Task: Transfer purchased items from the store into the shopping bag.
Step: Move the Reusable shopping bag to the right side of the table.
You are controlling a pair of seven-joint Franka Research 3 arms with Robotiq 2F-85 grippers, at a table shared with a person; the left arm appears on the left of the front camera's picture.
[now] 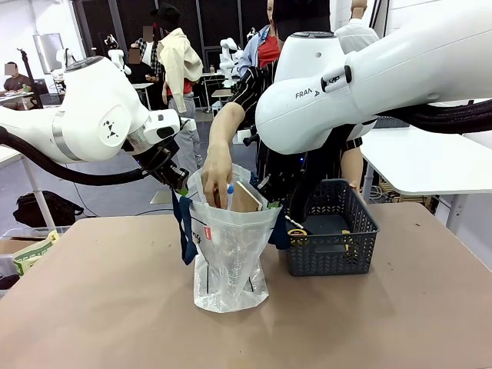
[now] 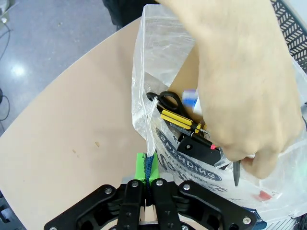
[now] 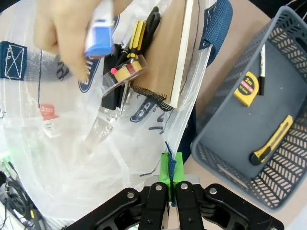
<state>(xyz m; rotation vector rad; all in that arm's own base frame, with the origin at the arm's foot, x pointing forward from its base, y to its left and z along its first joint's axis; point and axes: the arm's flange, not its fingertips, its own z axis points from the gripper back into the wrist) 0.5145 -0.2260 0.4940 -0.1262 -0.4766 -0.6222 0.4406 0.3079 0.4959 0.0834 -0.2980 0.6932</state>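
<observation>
The tan tabletop (image 1: 108, 307) is bare wood-coloured laminate, and the left wrist view shows 2 small dark marks near its edge. Beyond that edge lies a glossy grey floor (image 2: 48, 43) that catches 1 pale patch of light. A black bag (image 1: 42, 206) sits on the floor past the table's left side. A white table (image 1: 430, 161) stands just off the far right corner. Dark panels (image 1: 115, 19) line the back of the room, beside a white wall (image 1: 19, 27) at the far left.

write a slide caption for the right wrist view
Right claw pinches the bag rim; a hand holds a blue item at its mouth, basket alongside
</observation>
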